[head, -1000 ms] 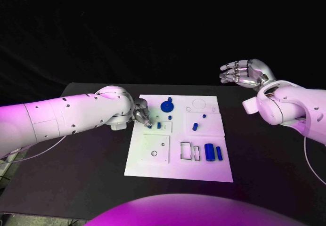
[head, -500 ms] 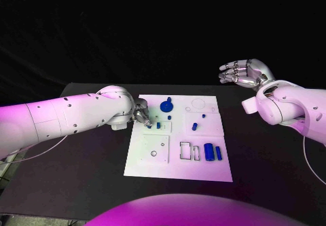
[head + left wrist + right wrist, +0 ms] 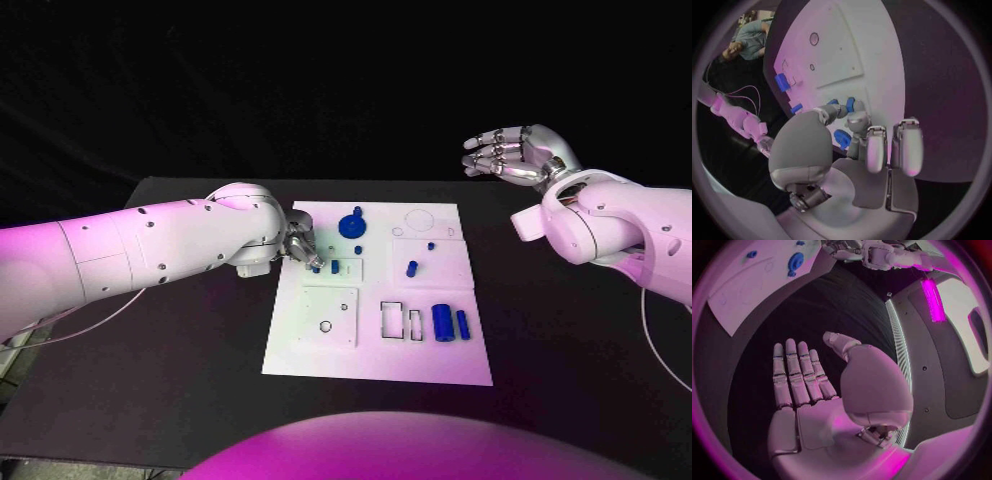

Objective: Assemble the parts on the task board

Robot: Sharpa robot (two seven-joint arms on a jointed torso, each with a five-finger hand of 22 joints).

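A: The board (image 3: pixel 379 295) is a flat white plate on the matte black table (image 3: pixel 188 330), cut with round and oblong recesses. A blue disc (image 3: pixel 355 226) sits near its far edge, and two blue cylinders (image 3: pixel 451 324) lie by the near right slots.

B: And the left hand (image 3: pixel 300 248)?

A: Silver, at the board's left edge, fingertips pinching a small blue part (image 3: pixel 842 138).

B: The right hand (image 3: pixel 513 153)?

A: Raised beyond the table's right corner, fingers straight and apart, empty.

B: Changes since a second ago?

A: Both hands stay put; the parts haven't moved.
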